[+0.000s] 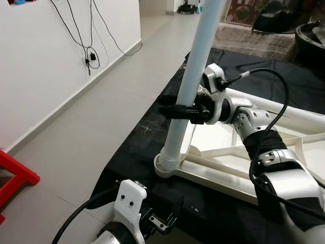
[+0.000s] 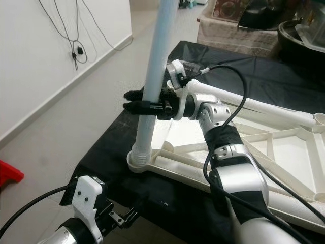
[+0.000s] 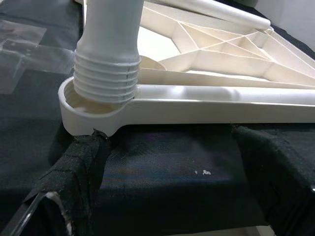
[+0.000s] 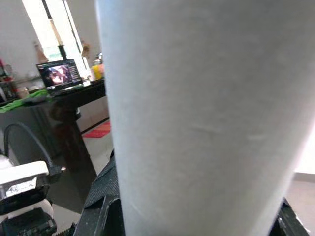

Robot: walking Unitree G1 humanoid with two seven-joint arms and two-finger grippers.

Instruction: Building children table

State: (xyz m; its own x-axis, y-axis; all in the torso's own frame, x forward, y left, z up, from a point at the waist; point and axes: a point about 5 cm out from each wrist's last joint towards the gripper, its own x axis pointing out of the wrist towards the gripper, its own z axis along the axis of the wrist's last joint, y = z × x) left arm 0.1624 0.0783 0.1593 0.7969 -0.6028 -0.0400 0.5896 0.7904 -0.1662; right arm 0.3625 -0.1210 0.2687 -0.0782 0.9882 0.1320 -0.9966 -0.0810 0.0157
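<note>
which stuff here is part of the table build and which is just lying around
Part of the job:
- pale blue tubular table leg, threaded end in the corner socket
- upturned white ribbed plastic tabletop
- right gripper, jaws clamped around the leg
- left gripper, low by the cloth edge

Just lying about:
- black table cloth
- red plastic stool
- black wall cables
</note>
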